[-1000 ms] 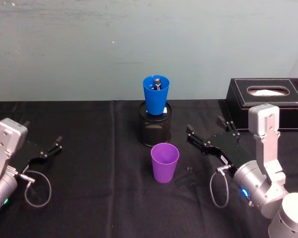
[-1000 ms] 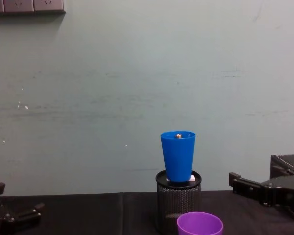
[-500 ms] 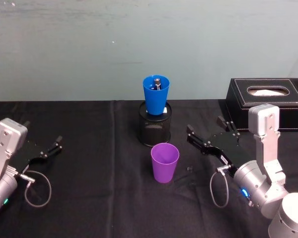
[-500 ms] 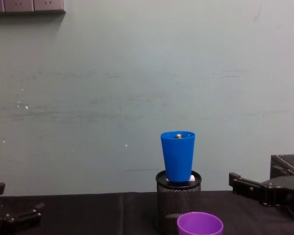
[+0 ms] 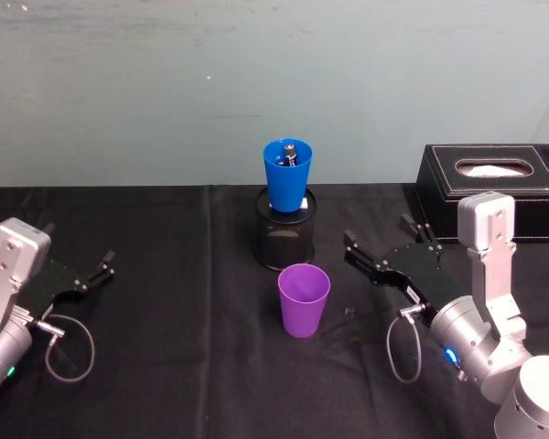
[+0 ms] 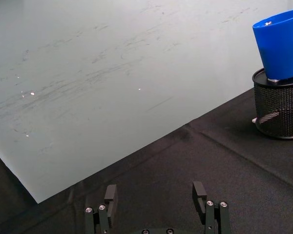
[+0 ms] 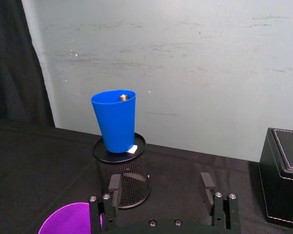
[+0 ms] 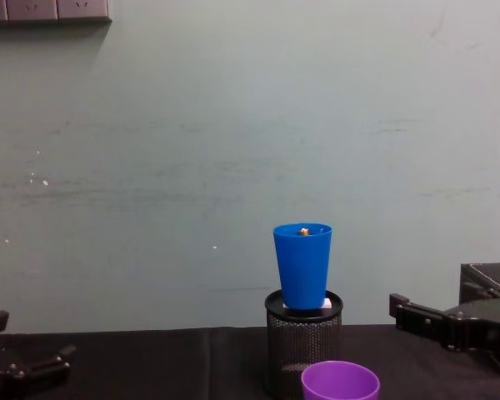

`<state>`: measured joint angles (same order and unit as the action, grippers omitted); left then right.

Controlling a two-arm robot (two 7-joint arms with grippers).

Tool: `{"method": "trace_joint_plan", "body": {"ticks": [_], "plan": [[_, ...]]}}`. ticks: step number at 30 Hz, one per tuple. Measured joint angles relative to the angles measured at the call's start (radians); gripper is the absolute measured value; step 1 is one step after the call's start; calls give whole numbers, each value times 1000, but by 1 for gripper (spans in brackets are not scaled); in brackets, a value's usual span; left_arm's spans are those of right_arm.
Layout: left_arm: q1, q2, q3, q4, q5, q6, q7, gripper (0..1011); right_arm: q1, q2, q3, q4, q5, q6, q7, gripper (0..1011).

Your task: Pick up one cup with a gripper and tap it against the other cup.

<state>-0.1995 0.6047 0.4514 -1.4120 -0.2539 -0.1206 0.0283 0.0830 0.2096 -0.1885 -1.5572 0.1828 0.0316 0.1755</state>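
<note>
Purple cup (image 5: 304,299) stands upright, mouth up, on the black-draped desk (image 5: 183,366), just below centre of the head view; in the chest view only its rim (image 8: 340,381) shows, at the bottom edge right of centre. Nothing touches it.

Blue cup (image 5: 287,174) sits upright on the flat top of a black mesh pen holder (image 5: 285,240), above the purple cup in the head view, centre of frame, against the pale green wall. Some small dark item shows inside the blue cup; too small to identify, possibly a pen end. A small white piece shows at the holder's rim beside the cup base.

Right gripper (image 5: 378,251) lies low over the desk at the right of the head view, right of the purple cup and apart from it, jaws spread and holding nothing. Right wrist view: both fingers (image 7: 115,186) stand parted, the pen holder and blue cup farther off beyond the left one, the purple rim at lower left.

Left gripper (image 5: 99,273) rests at the far left of the head view, well apart from both cups, jaws spread and holding nothing.

Black tissue box (image 5: 494,187) sits at the upper right of the desk, behind the right arm.
</note>
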Motion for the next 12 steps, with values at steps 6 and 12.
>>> {"method": "trace_joint_plan", "body": {"ticks": [6,12], "plan": [[0,0,0,0,0,0,0,1000,0,0,0,0,0,0,0,1003],[0,0,0,0,0,0,0,1000,0,0,0,0,0,0,0,1003]]}}
